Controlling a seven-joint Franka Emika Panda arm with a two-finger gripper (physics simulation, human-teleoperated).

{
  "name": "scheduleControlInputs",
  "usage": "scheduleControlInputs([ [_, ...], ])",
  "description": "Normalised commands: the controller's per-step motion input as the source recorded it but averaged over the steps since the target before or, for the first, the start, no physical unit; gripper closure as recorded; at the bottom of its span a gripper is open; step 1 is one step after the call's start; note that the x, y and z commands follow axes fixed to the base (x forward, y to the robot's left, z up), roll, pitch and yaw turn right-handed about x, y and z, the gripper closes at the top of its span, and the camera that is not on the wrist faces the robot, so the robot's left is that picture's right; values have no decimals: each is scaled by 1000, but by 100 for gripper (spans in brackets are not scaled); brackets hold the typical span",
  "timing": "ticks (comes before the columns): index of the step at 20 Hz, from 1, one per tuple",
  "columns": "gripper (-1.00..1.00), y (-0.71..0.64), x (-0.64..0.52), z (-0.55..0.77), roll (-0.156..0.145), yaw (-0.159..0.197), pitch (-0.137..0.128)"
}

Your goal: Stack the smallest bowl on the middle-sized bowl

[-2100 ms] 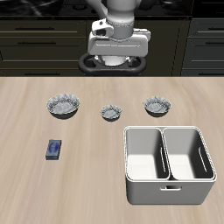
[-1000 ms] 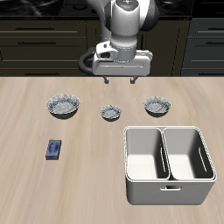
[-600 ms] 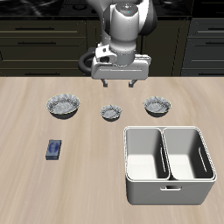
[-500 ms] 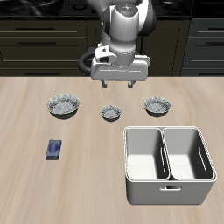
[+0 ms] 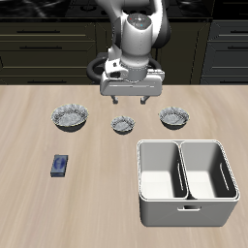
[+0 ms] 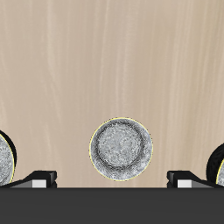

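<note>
Three grey-and-white round-rimmed bowls stand in a row across the table. The smallest bowl point(image 5: 122, 124) is in the middle of the row, and it also shows in the wrist view point(image 6: 121, 149). The middle-sized bowl point(image 5: 174, 117) stands at one end and the largest bowl point(image 5: 71, 117) at the other. In the wrist view the middle-sized bowl point(image 6: 3, 159) and the largest bowl point(image 6: 219, 164) are cut off at the frame's edges. My gripper point(image 5: 129, 99) is open and empty. It hangs above the smallest bowl and slightly behind it, with its fingertips point(image 6: 35, 178) spread wider than that bowl.
A white two-compartment caddy point(image 5: 187, 182) stands near the table's front edge, in front of the middle-sized bowl. A small blue object point(image 5: 60, 166) lies in front of the largest bowl. Dark cabinets stand behind the table.
My gripper has come down and forward from near the robot's base to just above the smallest bowl. It has stayed open. The bowls have not moved.
</note>
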Motion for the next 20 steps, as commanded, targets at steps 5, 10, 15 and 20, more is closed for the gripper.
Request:
scheduleControlInputs([
  [5,-100,20,18,-196,1,-10,15],
  [10,-100,11,13,-238,-10,-18,19],
  [15,-100,55,7,-340,6,-12,47],
  [20,-100,40,-13,-197,5,-14,29],
])
